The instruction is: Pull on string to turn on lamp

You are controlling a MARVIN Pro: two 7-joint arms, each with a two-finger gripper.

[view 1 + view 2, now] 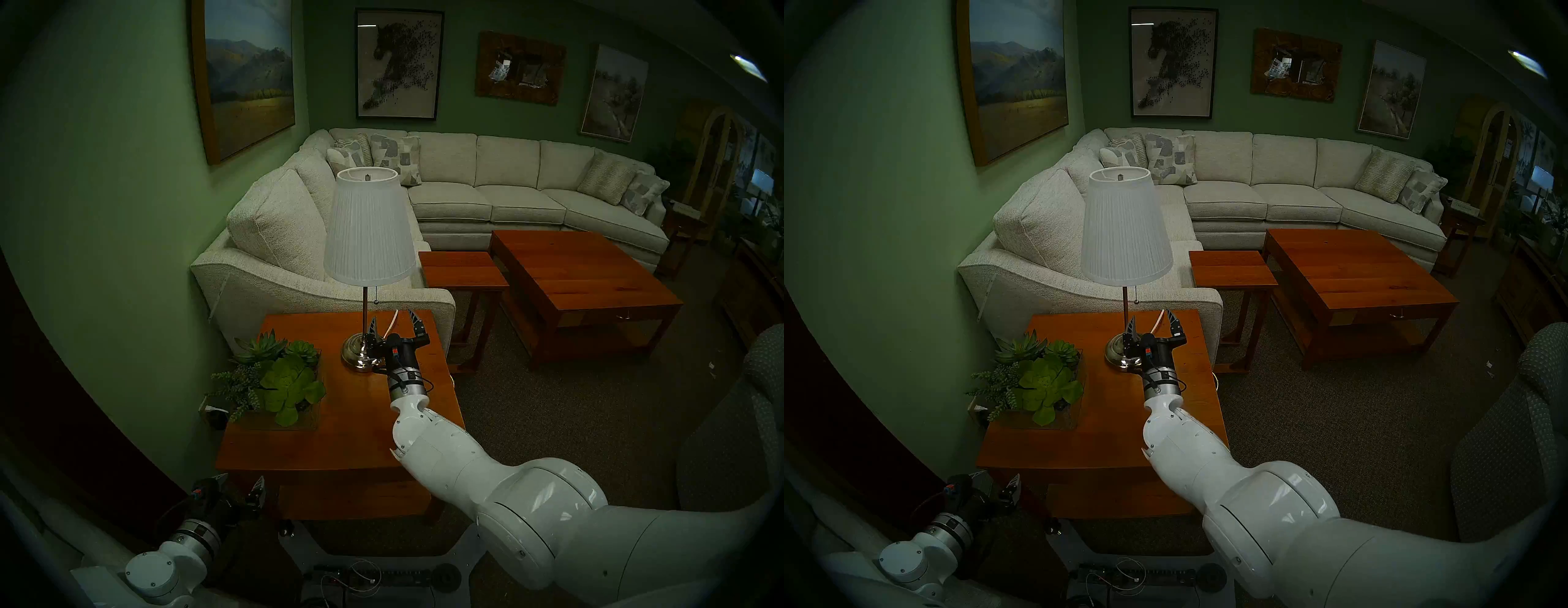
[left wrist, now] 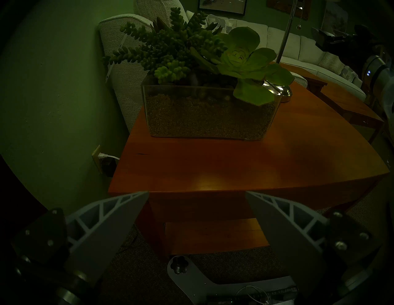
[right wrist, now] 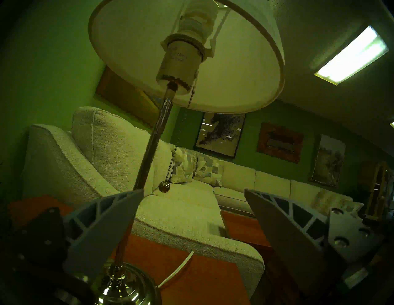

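Note:
The lamp [image 1: 368, 229] stands unlit on the wooden side table [image 1: 339, 441], with a white pleated shade, thin pole and silver domed base [image 1: 358, 352]. The string [image 1: 376, 295], a thin beaded chain ending in a small dark ball, hangs just right of the pole under the shade. It also shows in the right wrist view [image 3: 168, 170]. My right gripper [image 1: 392, 320] is open and empty, just below the ball, beside the pole; it shows in the right wrist view [image 3: 194, 191] too. My left gripper [image 2: 197, 192] is open and empty, low before the table's front edge.
A glass planter of succulents [image 1: 275, 378] sits on the table's left side. The lamp's white power cord [image 1: 392, 320] runs off the table's back. A pale sectional sofa [image 1: 466, 199] stands behind, with a small wooden table [image 1: 462, 269] and a coffee table [image 1: 581, 280] to the right.

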